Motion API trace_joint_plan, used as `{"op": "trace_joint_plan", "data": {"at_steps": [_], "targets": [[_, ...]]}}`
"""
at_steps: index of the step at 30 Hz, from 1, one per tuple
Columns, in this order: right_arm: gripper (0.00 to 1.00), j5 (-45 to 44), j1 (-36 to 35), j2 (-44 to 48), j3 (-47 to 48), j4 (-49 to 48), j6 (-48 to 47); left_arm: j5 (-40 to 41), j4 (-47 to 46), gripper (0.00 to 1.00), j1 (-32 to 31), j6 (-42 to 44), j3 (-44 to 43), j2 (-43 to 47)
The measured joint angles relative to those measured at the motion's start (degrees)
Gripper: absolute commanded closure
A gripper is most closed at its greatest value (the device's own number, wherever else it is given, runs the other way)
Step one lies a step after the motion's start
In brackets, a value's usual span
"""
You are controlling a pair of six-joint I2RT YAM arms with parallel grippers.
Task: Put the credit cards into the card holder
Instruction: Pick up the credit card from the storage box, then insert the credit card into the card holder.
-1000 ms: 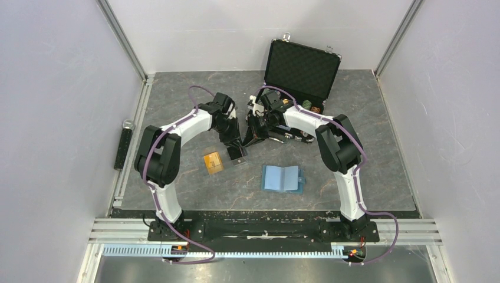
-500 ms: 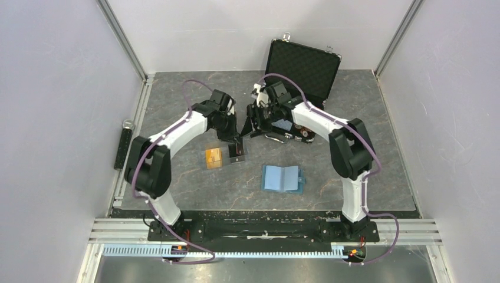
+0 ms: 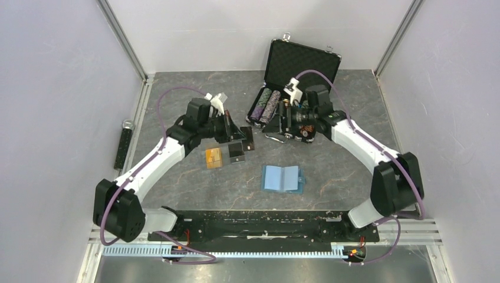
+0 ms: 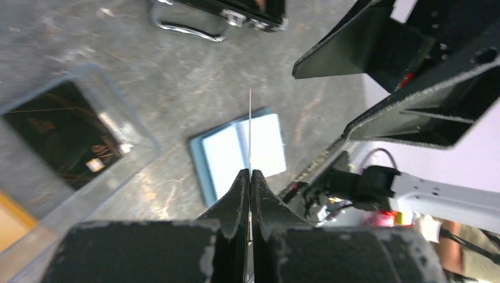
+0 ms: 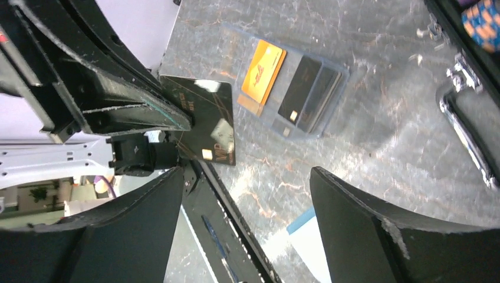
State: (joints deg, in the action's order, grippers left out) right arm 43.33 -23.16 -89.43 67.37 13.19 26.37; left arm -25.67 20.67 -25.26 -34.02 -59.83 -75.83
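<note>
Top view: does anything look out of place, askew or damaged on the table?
Nothing is spilled or damaged. The only thing off the table is a black card, pinched in the left gripper and held on edge above the table. The orange card lies flat in the clear tray.

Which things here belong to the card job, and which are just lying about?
Job:
- black card, pinched in the left hand
- orange card
- another black card
- open card holder

Lying about:
- black case
- poker chips
</note>
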Motion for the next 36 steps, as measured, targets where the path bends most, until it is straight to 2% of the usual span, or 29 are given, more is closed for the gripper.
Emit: {"op": "trace_joint_plan", "data": {"at_steps": [4,8,16,20,22,23,25,28,32,36], "targets": [[0.29,4.07,2.45,6.01,-8.09,-3.37,2.03,-8.79,-14.1,0.98,-0.09,-8.52,9.55,2.73],[0.36,8.87,2.51,10.88,-14.99,-10.1,5.46,-14.73,-26.75,0.98,-1.11,-16.15,15.26,3.39],[0.55,15.74,1.99,14.25,-24.44,-28.79,18.34,-19.04,-38.73,0.98,-5.33,-22.73,17.55,5.33],[0.82,17.49,1.01,14.25,-24.68,-34.97,22.18,-19.34,-41.05,0.96,-6.12,-23.85,17.68,5.49],[0.95,17.99,0.55,14.25,-24.68,-37.03,23.52,-19.45,-41.44,0.89,-6.12,-24.13,17.7,5.46],[1.0,18.32,0.42,14.25,-24.68,-38.1,24.28,-19.47,-41.57,0.82,-6.12,-24.22,17.7,5.35],[1.0,18.75,0.42,14.25,-24.65,-39.52,25.24,-19.26,-41.79,0.66,-6.1,-24.26,17.7,5.14],[1.0,18.8,0.39,14.25,-24.65,-40.09,25.7,-19.1,-41.77,0.54,-6.27,-24.57,17.7,5.05],[1.0,18.14,0.39,14.25,-24.65,-37.29,23.32,-17.88,-40.0,0.51,-6.38,-24.5,17.7,5.05],[1.0,15.47,0.68,14.25,-24.7,-29.18,17.62,-16.04,-36.13,0.51,-6.38,-23.93,17.84,5.05]]}}
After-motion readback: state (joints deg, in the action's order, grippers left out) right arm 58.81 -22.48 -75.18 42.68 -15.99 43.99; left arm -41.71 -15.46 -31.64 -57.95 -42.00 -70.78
